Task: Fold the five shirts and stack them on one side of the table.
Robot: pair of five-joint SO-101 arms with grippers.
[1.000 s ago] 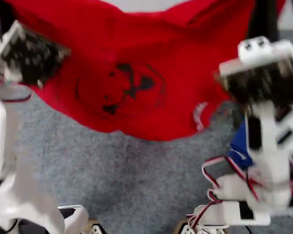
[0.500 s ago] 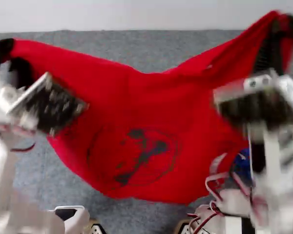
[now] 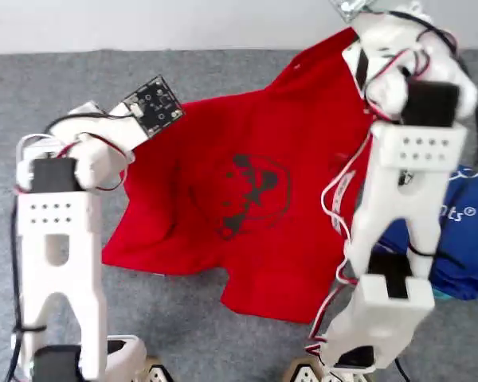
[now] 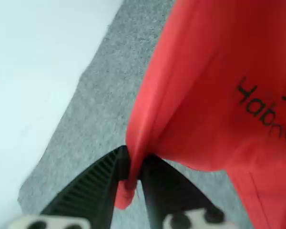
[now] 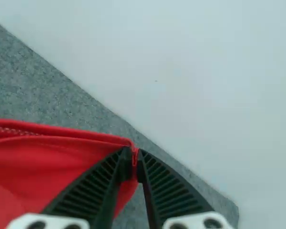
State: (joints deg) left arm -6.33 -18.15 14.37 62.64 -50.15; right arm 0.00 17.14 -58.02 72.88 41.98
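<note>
A red shirt [image 3: 255, 199] with a black print lies partly spread on the grey table, its far edge held up by both arms. My left gripper [image 4: 132, 164] is shut on a bunched fold of the red shirt [image 4: 214, 95] over the grey surface. My right gripper [image 5: 135, 160] is shut on a corner of the red shirt [image 5: 43, 162] near the table's far edge. In the high view the left arm [image 3: 60, 215] stands at the shirt's left side and the right arm [image 3: 402, 159] at its far right corner.
A blue shirt [image 3: 462, 239] lies at the table's right edge, partly under the right arm. The grey table [image 3: 56, 87] ends at a pale wall [image 3: 143, 24] at the back. Bare grey surface lies at the front left.
Both arms have come down toward the table, carrying the red shirt's edge. The shirt has dropped from hanging spread in the air to lying across the table.
</note>
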